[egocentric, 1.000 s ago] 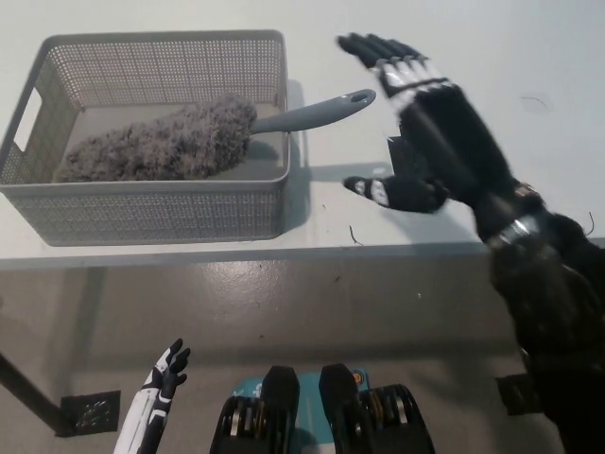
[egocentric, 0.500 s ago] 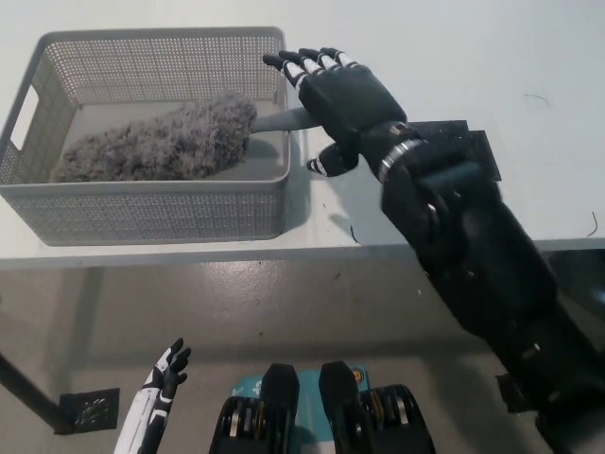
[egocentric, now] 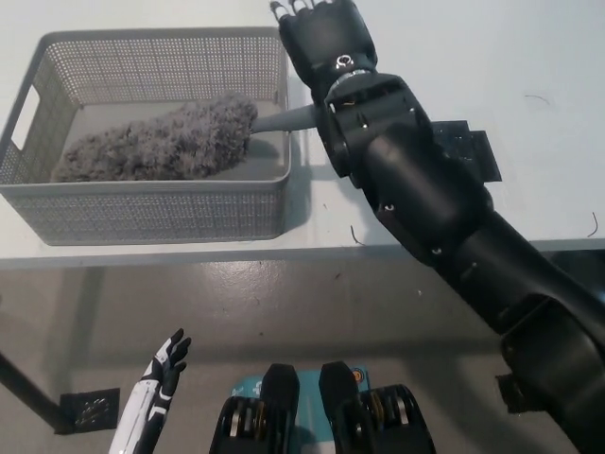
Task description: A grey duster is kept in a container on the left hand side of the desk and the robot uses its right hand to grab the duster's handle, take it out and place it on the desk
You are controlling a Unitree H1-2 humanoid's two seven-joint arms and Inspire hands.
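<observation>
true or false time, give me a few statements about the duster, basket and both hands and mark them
1. The duster lies in the basket. True.
2. The basket stands on the right of the desk. False: it stands on the left.
3. The right hand holds the duster in the air. False: the duster rests in the basket, handle over the rim.
4. The left hand hangs below the desk edge, away from the basket. True.

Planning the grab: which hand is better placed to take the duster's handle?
Right: the right hand is over the desk near the duster's handle; the left hand hangs low, off the desk.
</observation>
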